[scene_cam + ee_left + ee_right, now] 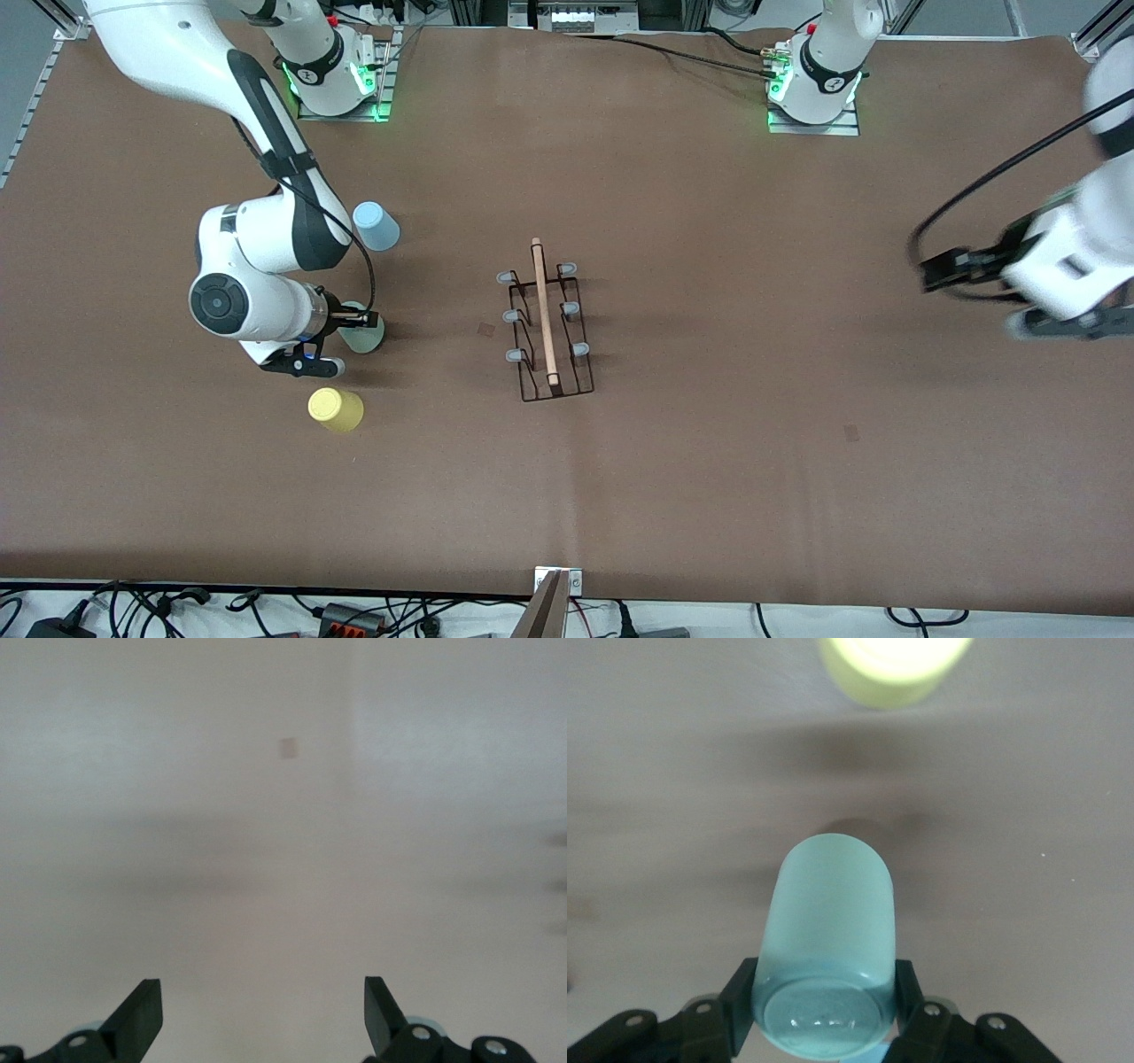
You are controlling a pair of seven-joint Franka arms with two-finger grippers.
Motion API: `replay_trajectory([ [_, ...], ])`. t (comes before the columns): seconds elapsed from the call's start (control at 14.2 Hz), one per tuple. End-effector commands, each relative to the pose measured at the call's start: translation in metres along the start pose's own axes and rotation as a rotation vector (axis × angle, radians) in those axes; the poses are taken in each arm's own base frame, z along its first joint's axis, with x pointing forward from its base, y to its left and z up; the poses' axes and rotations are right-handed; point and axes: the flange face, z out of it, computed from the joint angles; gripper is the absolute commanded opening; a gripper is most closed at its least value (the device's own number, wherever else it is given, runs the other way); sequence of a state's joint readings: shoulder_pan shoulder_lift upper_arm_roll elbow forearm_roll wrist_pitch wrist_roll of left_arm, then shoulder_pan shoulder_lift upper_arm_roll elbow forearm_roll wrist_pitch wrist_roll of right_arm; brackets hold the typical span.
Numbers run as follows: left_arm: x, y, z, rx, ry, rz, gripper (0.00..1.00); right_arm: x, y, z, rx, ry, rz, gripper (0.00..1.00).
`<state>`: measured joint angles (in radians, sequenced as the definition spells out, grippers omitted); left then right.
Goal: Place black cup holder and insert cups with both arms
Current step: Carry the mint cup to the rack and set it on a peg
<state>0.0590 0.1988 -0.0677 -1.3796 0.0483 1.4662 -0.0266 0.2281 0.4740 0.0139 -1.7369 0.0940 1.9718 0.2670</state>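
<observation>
The pale green cup (828,939) is sitting toward the right arm's end of the table, pinched near its base by the right gripper (826,1010) — a slippery, tapered thing, so it's risking squirting out or tilting on the lift. The black cup holder (547,328) is waiting mid-table, well apart, while the left gripper (263,1014) is hanging wide open and empty over bare table.

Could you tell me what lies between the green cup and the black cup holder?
Only bare table separates the green cup from the black cup holder, as the front view shows.
</observation>
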Motion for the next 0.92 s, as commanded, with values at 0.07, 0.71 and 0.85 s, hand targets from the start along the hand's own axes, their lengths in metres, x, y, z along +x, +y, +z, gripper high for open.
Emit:
replay_trajectory([
  [0.07,-0.038,-0.006,0.001,-0.018,-0.036,0.062,1.00,-0.027,-0.082,-0.106,0.001,0.025,-0.120,0.16],
  [0.71,-0.045,0.016,0.020,-0.034,-0.053,0.048,1.00,-0.102,-0.212,-0.096,0.045,-0.033,-0.162,0.17],
  [0.85,-0.041,0.005,0.018,-0.051,-0.022,0.030,1.00,-0.108,-0.223,-0.090,0.041,-0.037,-0.153,0.17],
])
